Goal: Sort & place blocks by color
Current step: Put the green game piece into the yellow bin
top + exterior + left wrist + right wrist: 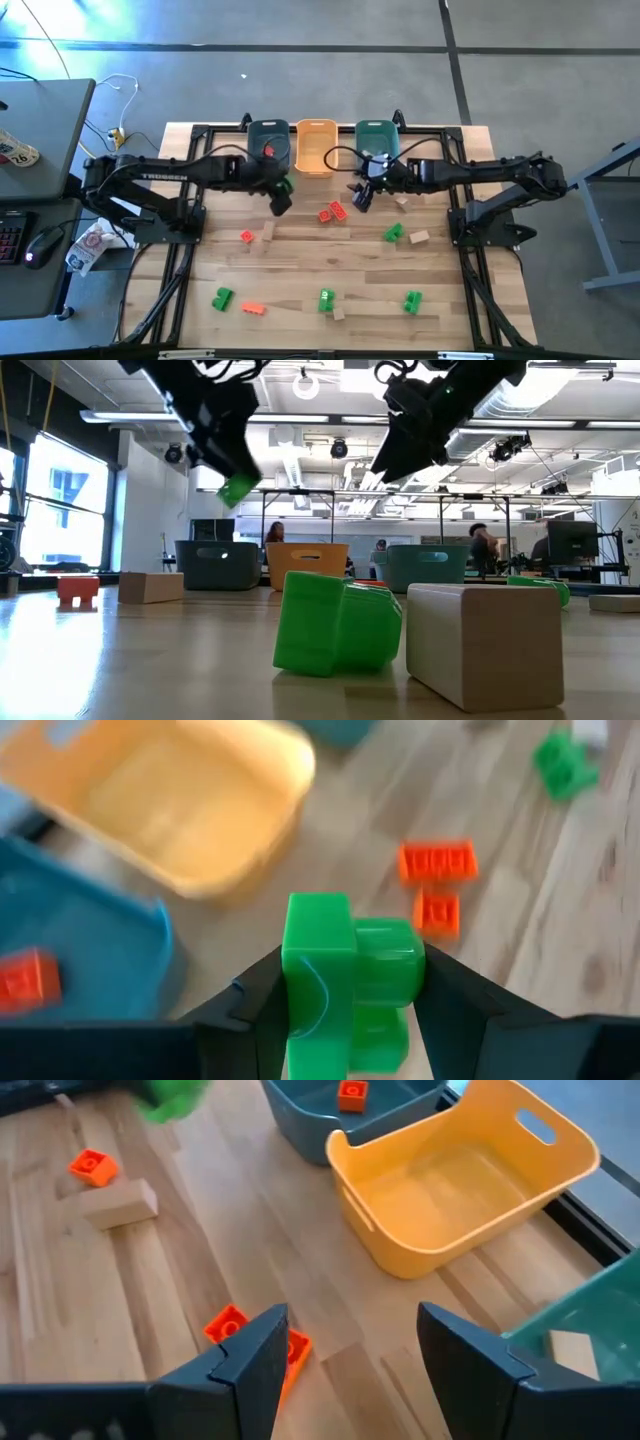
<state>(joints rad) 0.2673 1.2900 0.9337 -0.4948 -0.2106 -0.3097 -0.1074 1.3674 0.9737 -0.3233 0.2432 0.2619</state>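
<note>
From above, the left gripper [279, 197] hangs just in front of the blue-grey bin [268, 146], its fingers hiding all but a sliver of the green block [285, 186] it carries. One red-orange block [267, 151] lies inside that bin. The right gripper [361, 196] hovers before the teal bin [377, 140], with the orange-yellow bin [317, 145] between the two. Loose blocks lie scattered across the table [300, 250].

At table height, a near green block [336, 622] and a tan block [484, 640] fill the foreground and cover part of the bins. The left gripper [228, 468] holds its green block high off the table; the right gripper [400, 455] is also raised, its fingertips too dark to read.

The left wrist view shows the fingers [260, 1005] clamped on the green block [345, 980], whose lower end is cut off by the picture's edge.

The right wrist view shows its fingers [255, 1355] spread apart, empty, above two red-orange blocks [228, 1323] partly hidden behind one finger.
</note>
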